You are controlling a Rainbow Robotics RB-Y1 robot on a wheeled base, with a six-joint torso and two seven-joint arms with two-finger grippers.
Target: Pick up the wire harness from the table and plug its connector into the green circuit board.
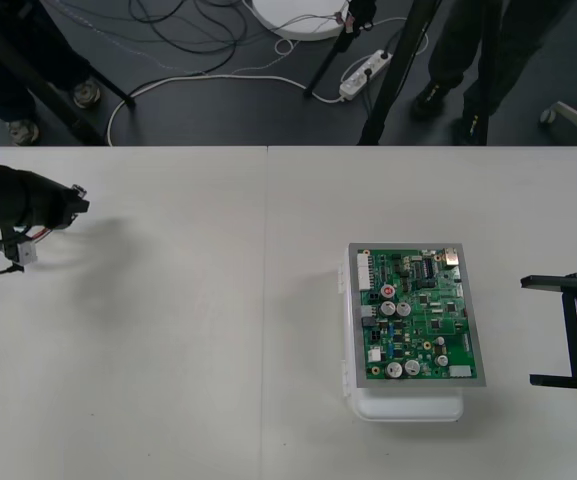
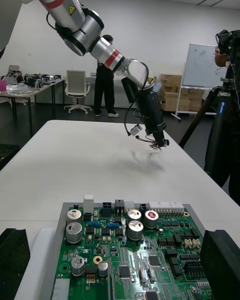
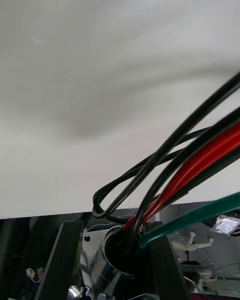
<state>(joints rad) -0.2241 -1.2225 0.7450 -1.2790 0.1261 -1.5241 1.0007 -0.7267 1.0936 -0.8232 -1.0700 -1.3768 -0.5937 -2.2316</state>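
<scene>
1. We judged the pick-up done. The left tool (image 1: 74,205) was pinching the wire harness (image 3: 200,162) by its round metal socket (image 3: 107,260). The red, black and green wires looped out from between the fingers. The harness hung above the counter (image 1: 188,380), far out on its left side.
2. We judged the plugging not yet done. The harness was well apart from the green circuit board (image 1: 418,315), which sat on its white base (image 1: 408,405) right of the middle. We could make out the plug.
3. The right tool (image 1: 531,332) stood just right of the board, fingers spread and gripping nothing.
4. We saw bare counter between the left tool and the board, so the carry across looked unobstructed. The counter's far edge lay near the left tool, and the right tool crowded the board's right side.
</scene>
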